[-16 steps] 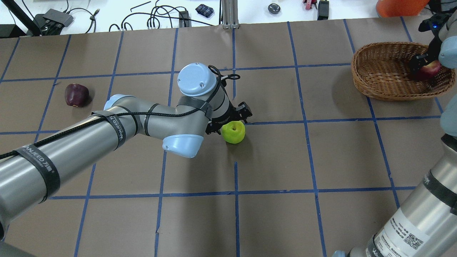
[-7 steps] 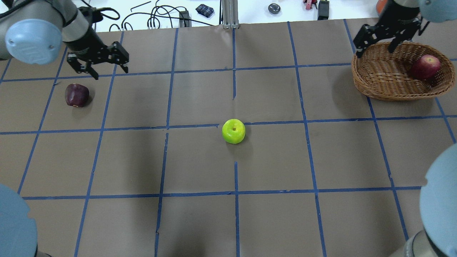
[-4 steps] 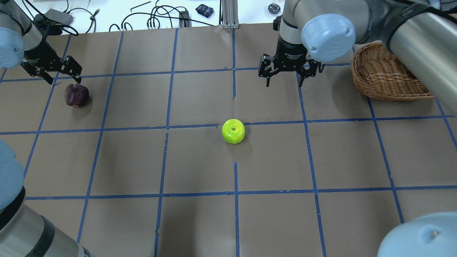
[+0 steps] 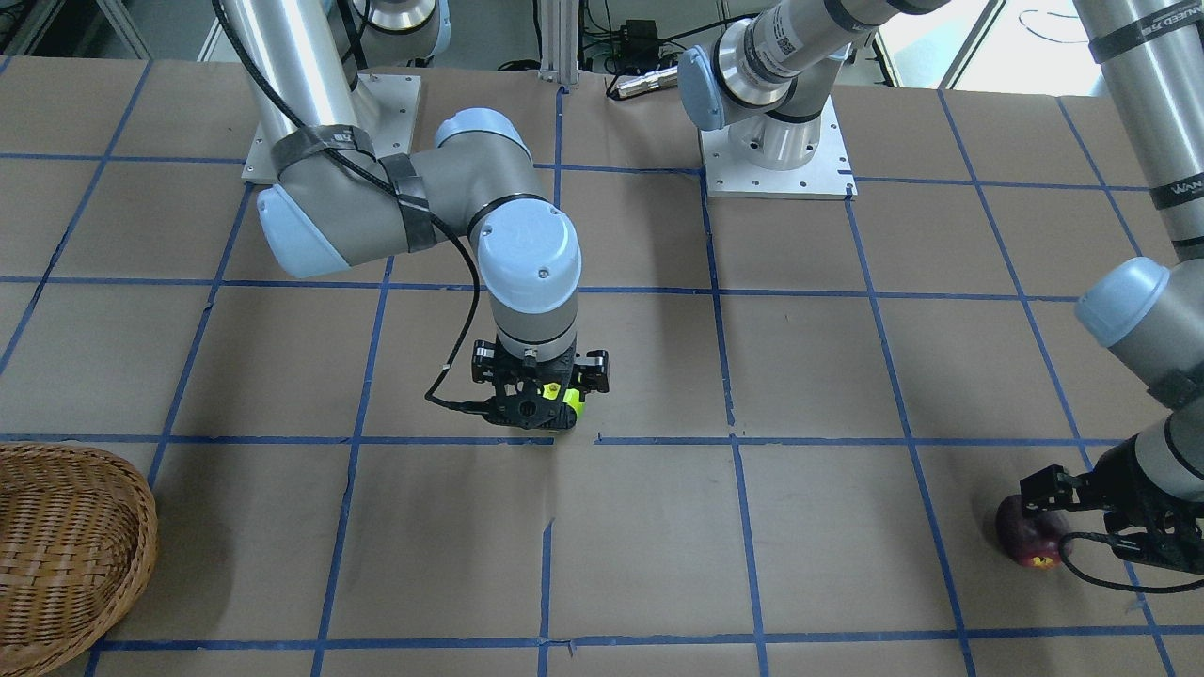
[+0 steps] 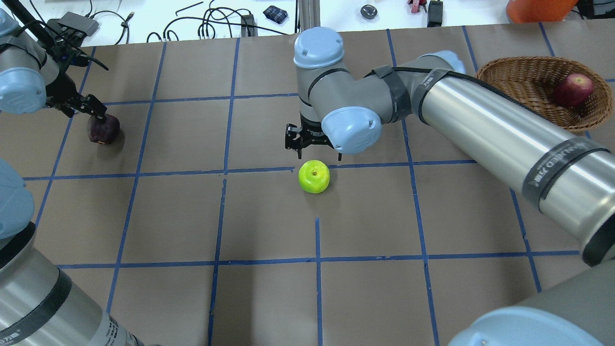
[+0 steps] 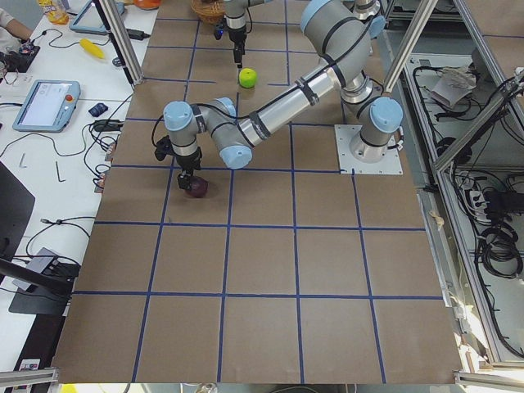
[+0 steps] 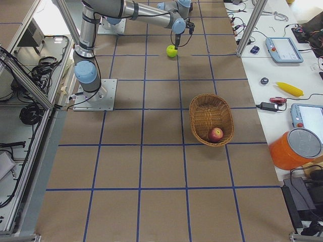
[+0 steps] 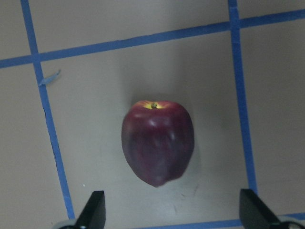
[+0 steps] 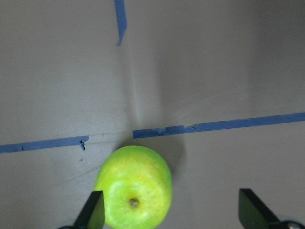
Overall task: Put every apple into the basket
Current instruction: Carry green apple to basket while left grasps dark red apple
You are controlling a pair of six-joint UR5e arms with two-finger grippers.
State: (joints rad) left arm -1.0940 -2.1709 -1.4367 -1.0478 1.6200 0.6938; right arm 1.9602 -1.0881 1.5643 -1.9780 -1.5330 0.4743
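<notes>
Moved: my right pincer (image 9: pixel 174 210), jaws apart, now above green apple (image 5: pixel 314 177); left pincer (image 8: pixel 172 211), apart, over maroon apple (image 8: pixel 157 144). Red apple (image 5: pixel 572 89) in basket (image 5: pixel 519 79); two remaining.

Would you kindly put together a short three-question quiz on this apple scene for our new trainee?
1. True or false: the red apple lies in the wicker basket.
2. How many apples lie on the table, outside the basket?
3. The open left gripper hangs over which apple? A red, B green, C dark maroon.

Key: 1 true. 2 two, the green apple and the dark maroon apple. 3 C.
</notes>
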